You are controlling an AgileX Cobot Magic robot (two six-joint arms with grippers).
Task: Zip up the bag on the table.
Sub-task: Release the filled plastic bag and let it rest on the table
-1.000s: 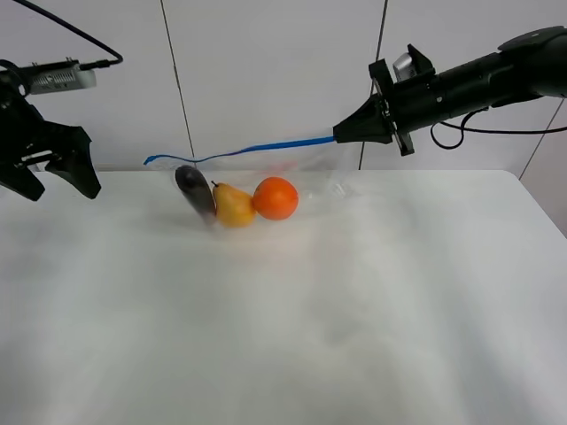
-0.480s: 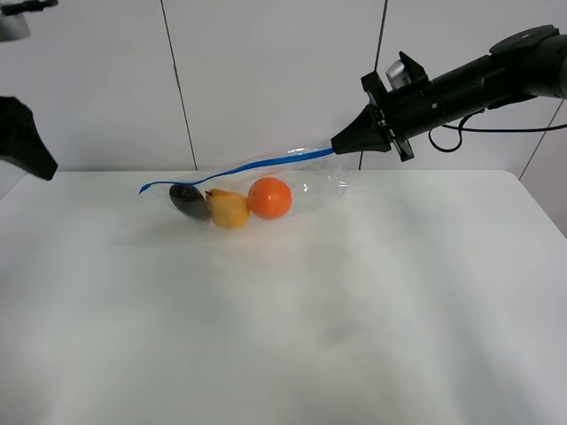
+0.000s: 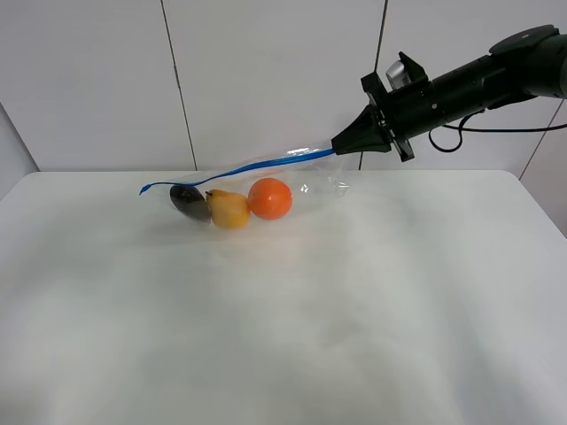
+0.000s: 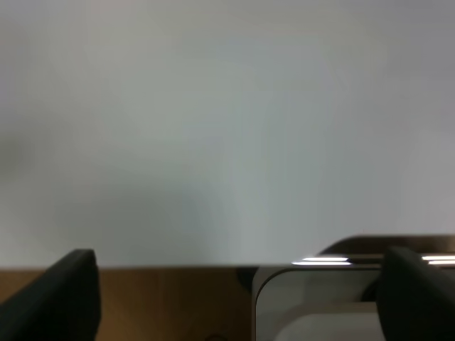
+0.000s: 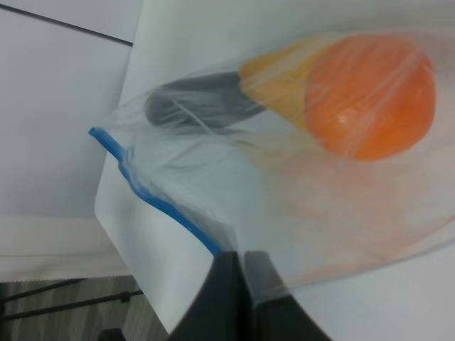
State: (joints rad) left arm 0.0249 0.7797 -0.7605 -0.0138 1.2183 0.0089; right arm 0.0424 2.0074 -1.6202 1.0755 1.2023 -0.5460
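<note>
The bag (image 3: pixel 312 180) is clear plastic with a blue zipper strip (image 3: pixel 248 165) along its top edge. It rests on the white table (image 3: pixel 354 301) at the back. An orange (image 3: pixel 269 197), a yellow fruit (image 3: pixel 229 209) and a dark eggplant (image 3: pixel 189 200) lie inside it. My right gripper (image 3: pixel 341 142) is shut on the right end of the zipper strip and holds it above the table. The right wrist view shows the strip (image 5: pixel 160 202) running into the shut gripper (image 5: pixel 242 270), with the orange (image 5: pixel 370 96) behind. My left gripper (image 4: pixel 238 266) is open and empty, facing down at the table; it is out of the exterior view.
A white panelled wall (image 3: pixel 266 71) stands right behind the table. The table's right back corner (image 3: pixel 518 177) is rounded. A cable (image 3: pixel 469 128) hangs from the right arm. The left wrist view shows a wooden surface and a grey device (image 4: pixel 313 305) beyond the table's edge.
My left arm has moved sideways and left the exterior view. The bag's free left end has dropped, and the fruit has settled a little to the left. The right gripper keeps its hold.
</note>
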